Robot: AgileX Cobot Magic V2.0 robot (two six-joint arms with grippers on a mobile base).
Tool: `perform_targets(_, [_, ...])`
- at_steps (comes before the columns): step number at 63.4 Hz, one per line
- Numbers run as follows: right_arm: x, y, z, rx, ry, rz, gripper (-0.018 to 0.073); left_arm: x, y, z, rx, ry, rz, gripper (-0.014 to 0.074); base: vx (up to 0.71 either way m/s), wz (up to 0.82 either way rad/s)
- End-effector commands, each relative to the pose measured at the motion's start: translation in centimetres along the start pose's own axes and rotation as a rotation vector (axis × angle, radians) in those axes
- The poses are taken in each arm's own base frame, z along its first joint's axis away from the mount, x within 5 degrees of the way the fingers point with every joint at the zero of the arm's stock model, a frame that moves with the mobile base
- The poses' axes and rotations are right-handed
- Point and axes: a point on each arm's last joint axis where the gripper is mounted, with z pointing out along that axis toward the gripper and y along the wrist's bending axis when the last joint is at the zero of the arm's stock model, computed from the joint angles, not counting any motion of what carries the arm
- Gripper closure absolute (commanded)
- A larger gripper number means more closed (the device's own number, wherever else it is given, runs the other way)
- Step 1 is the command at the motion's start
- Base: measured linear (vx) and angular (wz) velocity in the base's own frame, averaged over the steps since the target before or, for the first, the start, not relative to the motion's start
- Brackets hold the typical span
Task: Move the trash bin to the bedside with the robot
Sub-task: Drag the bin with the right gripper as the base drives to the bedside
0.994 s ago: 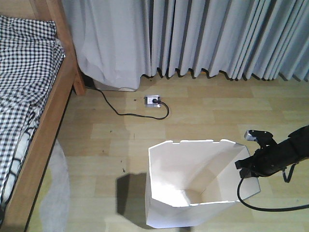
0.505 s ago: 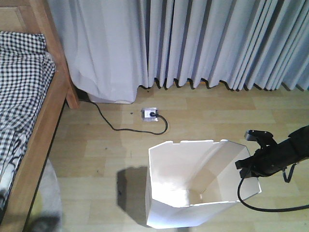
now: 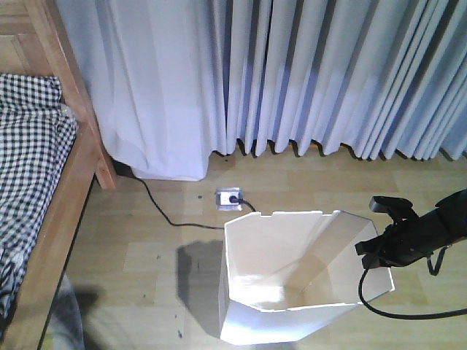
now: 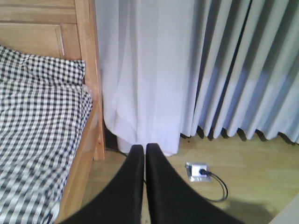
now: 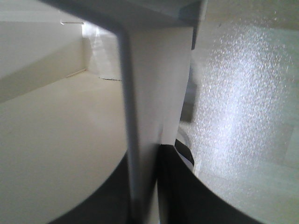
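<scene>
Room: wooden floor, grey curtains behind, socket ahead.
Right pincer: clamped across the bin's rim wall, one finger inside and one outside, probably so the rolling base can drag it.
Bin: upright, directly left of that pincer.
Bed: well left, apart from the bin, so the move looks unfinished.
Left pincer: closed on nothing, idle, facing the bed corner.

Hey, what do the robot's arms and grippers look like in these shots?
The right arm is slim and black, with a small silvery part on top and a black cable looping beneath it. The right gripper is black too. The left gripper has two smooth black fingers tapering to narrow tips. No markings show.
</scene>
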Motion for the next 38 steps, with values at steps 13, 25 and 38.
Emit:
perform_targets(13, [-1.39, 1.67, -2.25, -0.136, -0.057, 0.0, 0.0561, -0.48, -0.07, 0.13, 0.008, -0.051, -0.006, 0.0603, 0.26, 0.01])
perform_targets(25, [-1.39, 1.67, -2.25, -0.136, -0.057, 0.0, 0.0561, -0.48, -0.07, 0.13, 0.008, -0.051, -0.006, 0.0603, 0.24, 0.0])
perform_targets(38, [-1.39, 1.67, -2.25, -0.136, -0.057, 0.0, 0.0561, -0.48, -0.07, 0.13, 0.008, -0.051, -0.006, 0.0603, 0.19, -0.01])
